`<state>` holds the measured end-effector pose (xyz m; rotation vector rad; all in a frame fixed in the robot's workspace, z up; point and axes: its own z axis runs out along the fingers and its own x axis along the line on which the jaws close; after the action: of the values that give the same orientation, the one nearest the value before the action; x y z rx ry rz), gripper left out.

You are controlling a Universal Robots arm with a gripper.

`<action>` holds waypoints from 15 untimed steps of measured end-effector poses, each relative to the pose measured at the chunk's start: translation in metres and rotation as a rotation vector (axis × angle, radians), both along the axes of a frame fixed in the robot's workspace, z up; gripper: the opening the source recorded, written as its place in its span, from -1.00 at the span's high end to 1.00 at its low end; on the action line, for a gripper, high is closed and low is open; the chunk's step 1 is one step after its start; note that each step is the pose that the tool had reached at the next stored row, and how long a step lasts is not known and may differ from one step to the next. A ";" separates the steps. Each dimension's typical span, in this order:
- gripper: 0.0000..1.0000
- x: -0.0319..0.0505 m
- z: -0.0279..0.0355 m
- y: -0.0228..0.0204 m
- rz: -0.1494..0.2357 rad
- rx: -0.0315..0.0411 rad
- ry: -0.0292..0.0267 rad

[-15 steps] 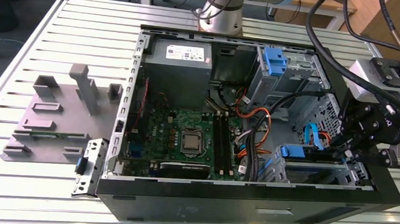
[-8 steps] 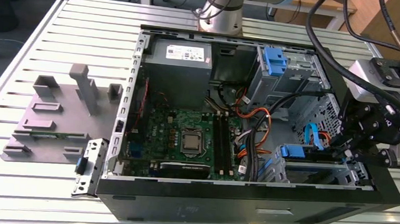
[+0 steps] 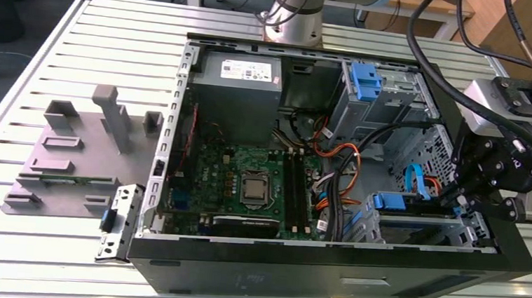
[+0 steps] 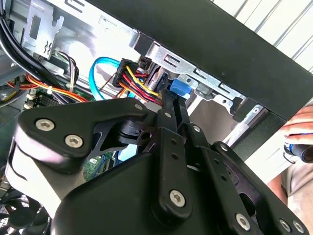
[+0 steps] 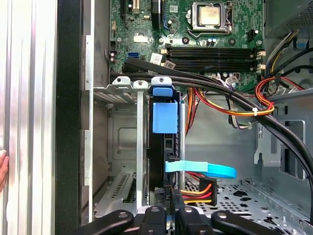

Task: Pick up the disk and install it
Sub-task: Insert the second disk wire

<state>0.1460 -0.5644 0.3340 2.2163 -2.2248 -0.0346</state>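
Observation:
The disk [image 5: 164, 156] stands edge-on inside the drive cage [image 5: 122, 147] at the case's lower front corner. Its blue carrier tab [image 5: 165, 117] points toward the motherboard. A blue data cable [image 5: 205, 169] and a red-yellow-black power plug [image 5: 198, 191] sit at its near end. In the exterior view the disk's blue tab [image 3: 389, 201] shows in the cage at the exterior view's right. My gripper [image 3: 456, 199] reaches into the case beside it. The gripper [image 5: 169, 211] has its fingers drawn together at the disk's cabled end. Its tips [image 4: 168, 95] rest against the blue carrier [image 4: 179, 88].
The open computer case [image 3: 333, 263] lies on a slatted metal table [image 3: 52, 260]. Inside are a power supply [image 3: 238, 73], a motherboard [image 3: 245, 183], an upper drive cage [image 3: 365, 82] and thick black cables [image 3: 379, 139]. A grey fixture [image 3: 79, 143] lies outside. A person's hand [image 4: 299, 126] rests near the case.

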 end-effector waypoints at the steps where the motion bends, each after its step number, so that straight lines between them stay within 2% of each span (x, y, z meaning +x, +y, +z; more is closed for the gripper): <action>1: 0.67 0.0000 0.0000 0.0000 0.000 0.0000 0.0000; 5: 0.67 0.0000 0.0000 0.0000 0.000 0.0003 0.0000; 10: 0.67 0.0000 0.0051 0.0000 0.000 0.0001 0.0000; 15: 0.67 -0.0001 0.0058 0.0008 0.000 -0.0001 0.0000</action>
<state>0.1459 -0.5636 0.3398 2.2163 -2.2247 -0.0345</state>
